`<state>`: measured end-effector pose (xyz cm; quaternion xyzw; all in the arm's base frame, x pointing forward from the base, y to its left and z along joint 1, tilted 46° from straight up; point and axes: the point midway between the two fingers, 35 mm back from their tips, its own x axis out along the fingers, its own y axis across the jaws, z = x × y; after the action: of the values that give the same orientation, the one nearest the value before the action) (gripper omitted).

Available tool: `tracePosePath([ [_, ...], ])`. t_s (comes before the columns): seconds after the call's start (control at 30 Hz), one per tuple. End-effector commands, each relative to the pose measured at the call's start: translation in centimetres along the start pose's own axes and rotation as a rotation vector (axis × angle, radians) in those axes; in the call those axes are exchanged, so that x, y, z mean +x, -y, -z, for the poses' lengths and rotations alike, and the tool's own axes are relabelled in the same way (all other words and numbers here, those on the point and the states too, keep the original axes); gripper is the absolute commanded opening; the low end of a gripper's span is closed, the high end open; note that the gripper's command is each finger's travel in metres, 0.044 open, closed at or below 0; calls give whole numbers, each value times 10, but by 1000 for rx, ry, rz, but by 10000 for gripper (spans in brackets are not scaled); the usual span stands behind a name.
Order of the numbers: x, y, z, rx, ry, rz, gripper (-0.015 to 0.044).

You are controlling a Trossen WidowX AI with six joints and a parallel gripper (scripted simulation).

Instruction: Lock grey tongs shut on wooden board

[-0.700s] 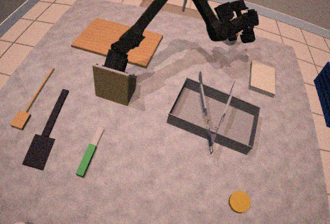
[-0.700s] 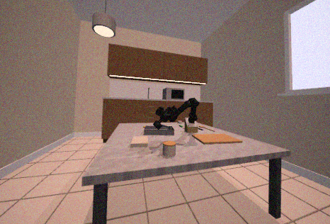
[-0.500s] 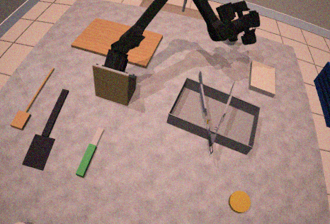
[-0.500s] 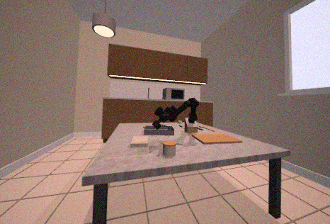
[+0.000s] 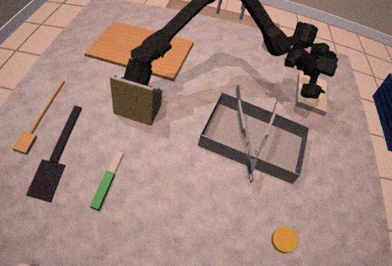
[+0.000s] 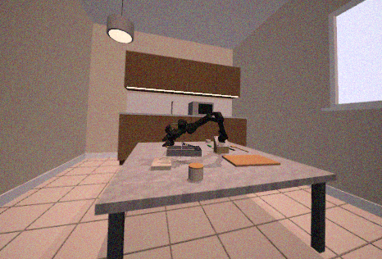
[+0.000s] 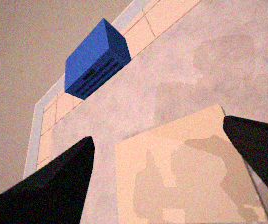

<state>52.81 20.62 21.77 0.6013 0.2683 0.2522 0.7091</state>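
- Fingers (image 5: 311, 92) (image 6: 167, 141): spread wide, grasping nothing, above the pale block (image 5: 321, 103) (image 6: 161, 164) (image 7: 185, 165).
- Tongs (image 5: 241, 116): open, lying across the tin (image 5: 246, 158) (image 6: 184, 151).
- Done: apparently nothing, though grain limits the view.
- Left: lift, tips up, squeeze to lock, lay on board (image 5: 105, 47) (image 6: 251, 160).
- Count: one tongs, one tin, one board, one pale block, one green-handled knife (image 5: 103, 190).

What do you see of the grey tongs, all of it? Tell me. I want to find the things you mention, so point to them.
The grey tongs (image 5: 241, 114) are two long, thin, metallic-looking arms spread in a narrow V. They lie open across the roasting tin (image 5: 246, 159): the joined end sticks out over one long wall, and at least one tip reaches past the opposite wall. A small yellowish spot shows on one arm near the hinge end. The gripper (image 5: 311, 94) is away from them. The lock inside the hinge cannot be made out.
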Motion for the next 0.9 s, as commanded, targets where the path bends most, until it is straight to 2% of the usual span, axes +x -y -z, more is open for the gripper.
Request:
tracePosePath([
  [0.0, -12, 48, -24, 54, 3, 172, 440],
  [0.2, -59, 138, -51, 228, -24, 506, 440],
  [0.43, -147, 214, -49, 565, -113, 849, 440],
  [0.7, -238, 230, -23, 1014, -252, 1060, 440],
  [0.87, -246, 228, -20, 1060, -267, 1071, 440],
])
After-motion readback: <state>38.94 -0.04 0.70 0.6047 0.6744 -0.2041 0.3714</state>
